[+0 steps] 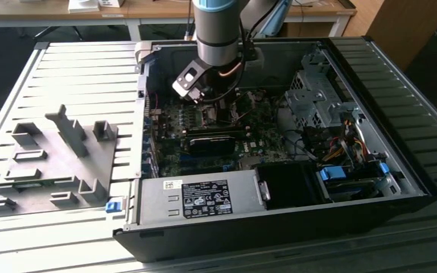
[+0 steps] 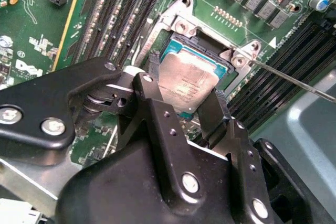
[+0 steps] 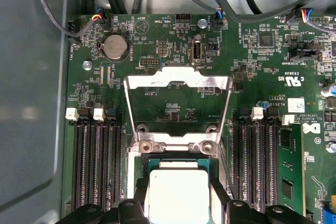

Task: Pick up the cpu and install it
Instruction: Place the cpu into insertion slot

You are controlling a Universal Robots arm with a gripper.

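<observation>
The cpu, a flat silver-grey square chip, lies between my two black fingers directly over the motherboard socket. My gripper is shut on the cpu, with one finger against each of two opposite edges. In the first wrist view the cpu sits low in the socket, gripper around it, and the metal load plate is swung open beyond it. In the exterior view my gripper reaches down into the open computer case over the motherboard.
Rows of black memory slots flank the socket on both sides. The thin socket lever sticks out sideways. A grey fixture plate lies on the table at the exterior view's left. A power supply, drive cage and cables crowd the case.
</observation>
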